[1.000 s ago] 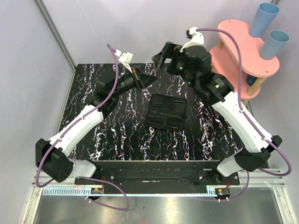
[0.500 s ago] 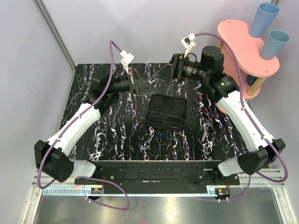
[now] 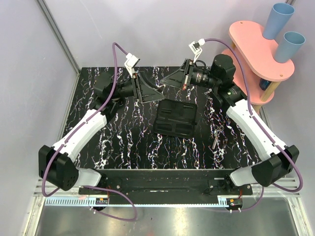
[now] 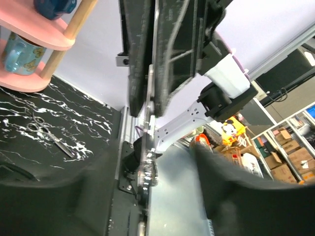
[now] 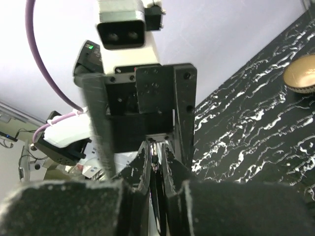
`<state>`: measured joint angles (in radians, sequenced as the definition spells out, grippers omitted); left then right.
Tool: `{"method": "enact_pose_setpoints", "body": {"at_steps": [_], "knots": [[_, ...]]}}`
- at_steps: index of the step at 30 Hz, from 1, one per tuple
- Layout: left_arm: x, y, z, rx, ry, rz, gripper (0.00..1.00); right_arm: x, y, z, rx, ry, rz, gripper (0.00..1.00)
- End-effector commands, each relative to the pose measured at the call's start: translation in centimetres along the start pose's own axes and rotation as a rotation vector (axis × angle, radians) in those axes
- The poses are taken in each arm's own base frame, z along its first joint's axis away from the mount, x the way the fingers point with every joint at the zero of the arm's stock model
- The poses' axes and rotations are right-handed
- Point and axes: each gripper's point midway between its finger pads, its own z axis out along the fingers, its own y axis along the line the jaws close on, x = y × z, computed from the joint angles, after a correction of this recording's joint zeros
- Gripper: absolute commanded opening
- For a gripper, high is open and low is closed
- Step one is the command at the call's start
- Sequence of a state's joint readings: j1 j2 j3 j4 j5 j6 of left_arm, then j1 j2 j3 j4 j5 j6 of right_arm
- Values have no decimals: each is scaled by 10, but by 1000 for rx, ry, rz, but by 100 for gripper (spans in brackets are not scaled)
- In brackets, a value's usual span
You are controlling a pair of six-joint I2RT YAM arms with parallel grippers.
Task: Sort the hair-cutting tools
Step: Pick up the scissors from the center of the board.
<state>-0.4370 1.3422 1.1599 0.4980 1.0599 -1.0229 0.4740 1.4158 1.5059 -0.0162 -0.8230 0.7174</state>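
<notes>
A thin object changes arms mid-air: right gripper (image 3: 167, 82) has just pinched it, left gripper (image 3: 152, 92) now spread, handover nearly complete.

Black case (image 3: 175, 118), pink stand (image 3: 248, 37), blue cups (image 3: 277, 19)

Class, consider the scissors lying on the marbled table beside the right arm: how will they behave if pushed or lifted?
The scissors look slim, metal and flat, so they are probably stiff and light, likelier to slide than roll. Being pivoted, they may swing open if lifted by one loop.
</notes>
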Motion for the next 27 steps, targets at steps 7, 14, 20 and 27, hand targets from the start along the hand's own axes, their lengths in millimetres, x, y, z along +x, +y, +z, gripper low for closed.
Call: {"method": "enact_pose_setpoints", "body": {"at_steps": [7,14,20,27], "knots": [[-34,-5,-13,-70,-269,94,99,-49,16,-19,26,-331,-57,0],[-56,7,-30,-139,-510,23,84,-64,13,-23,33,-446,-27,0],[-69,2,-26,-103,-541,27,88,-65,11,-22,30,-453,-16,0],[-80,-3,-16,-34,-549,27,90,-63,10,-18,10,-442,16,0]]}}
